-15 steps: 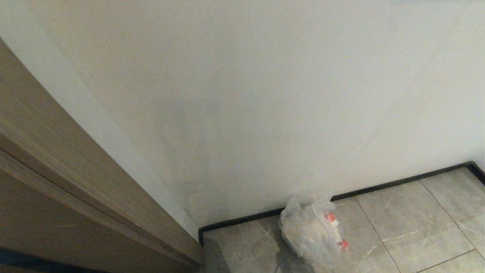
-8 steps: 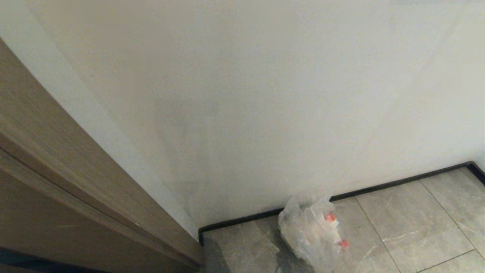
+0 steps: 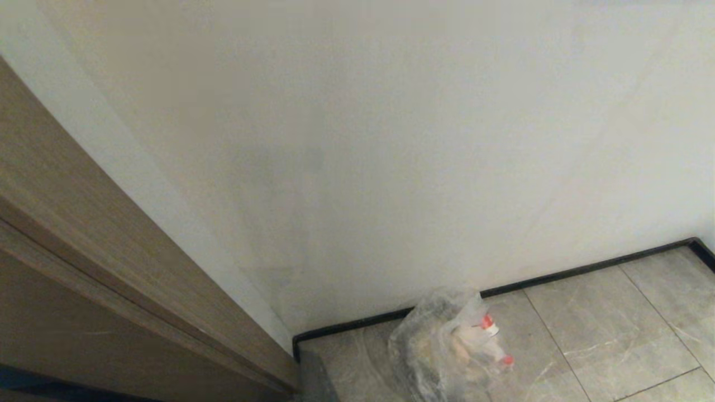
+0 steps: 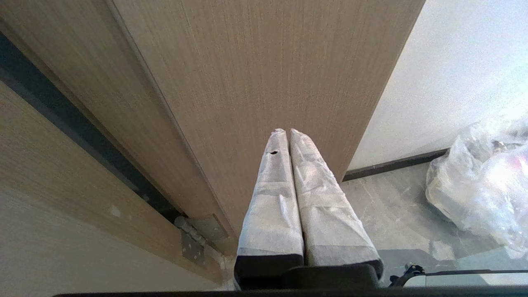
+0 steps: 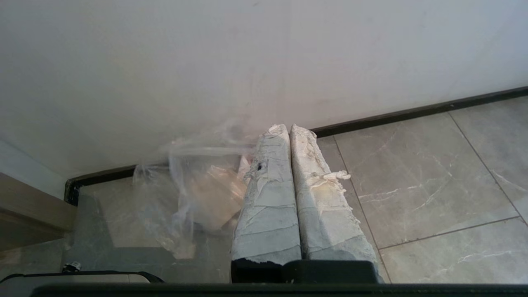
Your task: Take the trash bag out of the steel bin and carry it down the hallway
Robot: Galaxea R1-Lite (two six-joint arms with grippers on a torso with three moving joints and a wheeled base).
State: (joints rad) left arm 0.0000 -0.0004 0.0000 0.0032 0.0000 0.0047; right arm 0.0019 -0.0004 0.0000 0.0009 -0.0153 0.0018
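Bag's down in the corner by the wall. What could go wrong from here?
1. The trash bag sits by the baseboard, and no plastic shows pinched in the shut right tool. Driving off may leave it behind.
2. The left tool points at the brown door panel, which looks close. A turn of the base could scrape it.

White wall, grey tiles
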